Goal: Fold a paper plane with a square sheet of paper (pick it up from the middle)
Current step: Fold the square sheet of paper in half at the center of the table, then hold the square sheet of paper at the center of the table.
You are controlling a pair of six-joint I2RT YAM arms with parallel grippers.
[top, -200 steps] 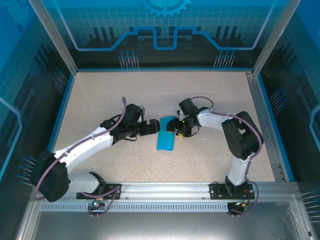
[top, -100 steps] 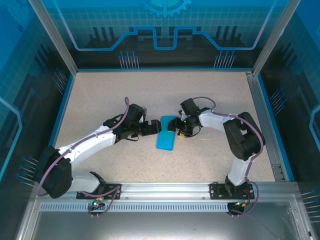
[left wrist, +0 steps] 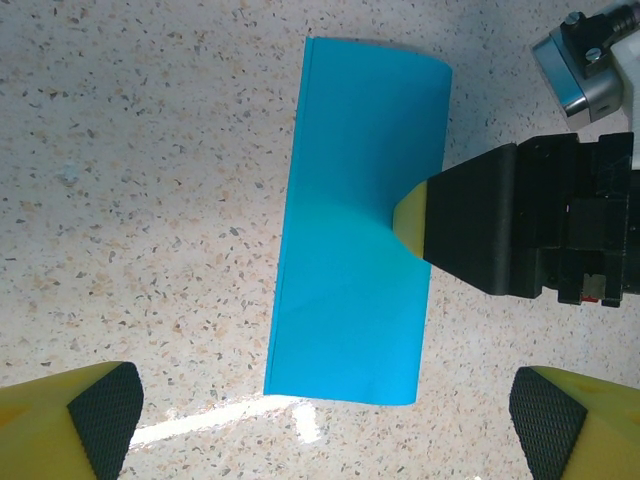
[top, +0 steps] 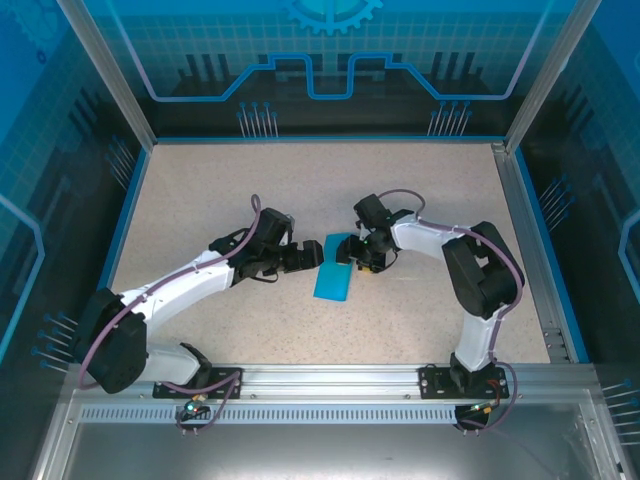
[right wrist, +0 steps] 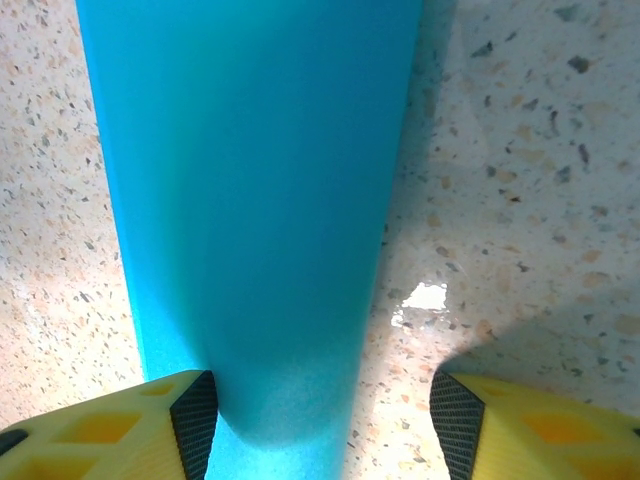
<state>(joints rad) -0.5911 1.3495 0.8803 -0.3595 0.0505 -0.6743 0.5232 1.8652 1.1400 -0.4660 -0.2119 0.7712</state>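
At table (top: 420, 190) centre: the square sheet of paper (top: 332, 272), apparently folded once into a flat strip, nose and wing folds not yet made; left gripper (top: 308, 256) at its 9 o'clock, fingers wide, clear of it; right gripper (top: 354, 256) at its 3 o'clock, fingers spread, one tip pressing the paper.

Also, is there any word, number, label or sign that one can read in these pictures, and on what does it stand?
There is no readable text in any view.
The paper is plain blue, with no print or mark.
The back wall bears a gear shape and a line pattern, but no letters or numbers.
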